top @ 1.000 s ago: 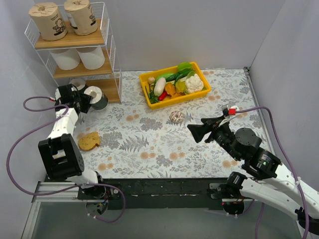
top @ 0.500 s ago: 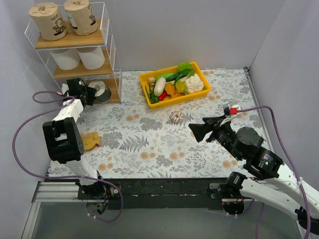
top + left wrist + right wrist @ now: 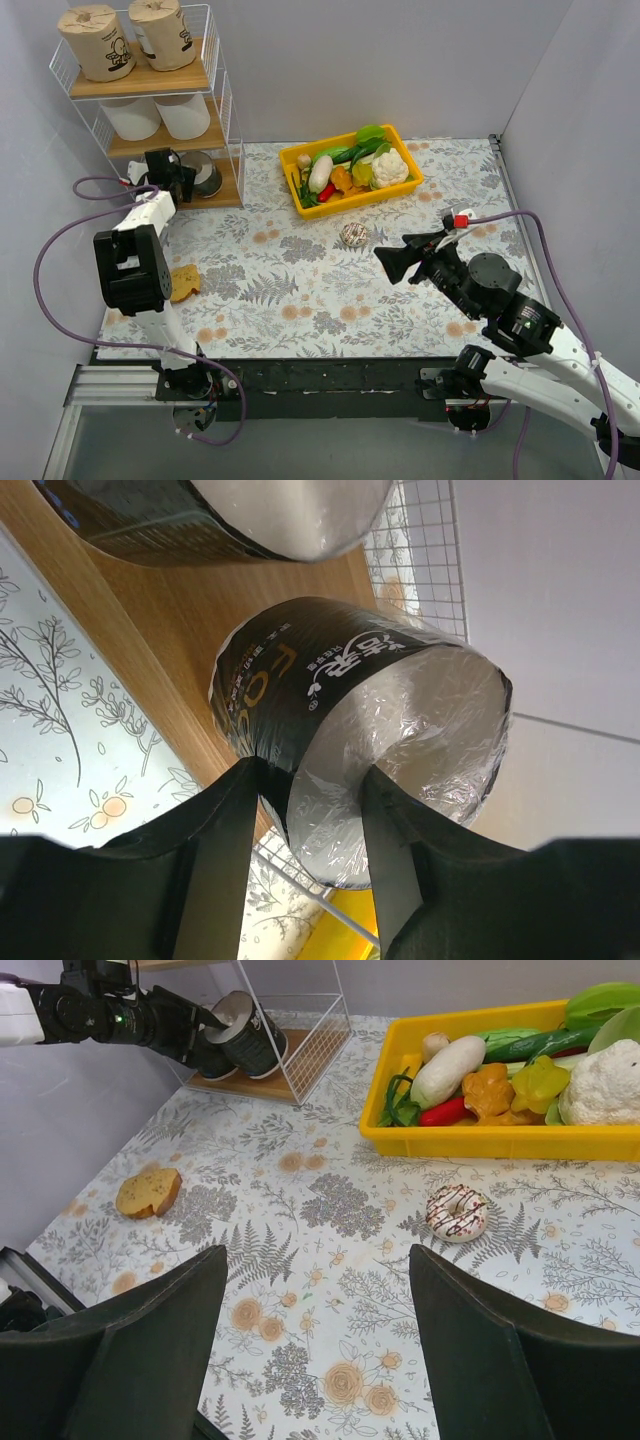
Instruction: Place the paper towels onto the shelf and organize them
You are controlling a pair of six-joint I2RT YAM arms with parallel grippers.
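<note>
The shelf (image 3: 140, 83) stands at the far left. Its top tier holds two tan paper towels (image 3: 97, 42) and its middle tier two white ones (image 3: 132, 118). My left gripper (image 3: 180, 176) reaches into the bottom tier and is shut on a black-wrapped roll (image 3: 204, 172). In the left wrist view its fingers (image 3: 230, 820) clamp the rim of this roll (image 3: 300, 690), which lies tilted over the wooden board (image 3: 150, 620). The second black roll (image 3: 180, 530) lies just beside it. My right gripper (image 3: 395, 258) hovers open and empty over the mat, also in its wrist view (image 3: 318, 1260).
A yellow bin (image 3: 345, 205) of toy vegetables stands at the back centre. A small toy doughnut (image 3: 353, 234) lies in front of it. A bread slice (image 3: 180, 283) lies on the mat by the left arm. The shelf's wire side (image 3: 420, 540) is close to the held roll.
My left gripper has carried the black roll farther into the bottom tier. The right arm has barely moved.
</note>
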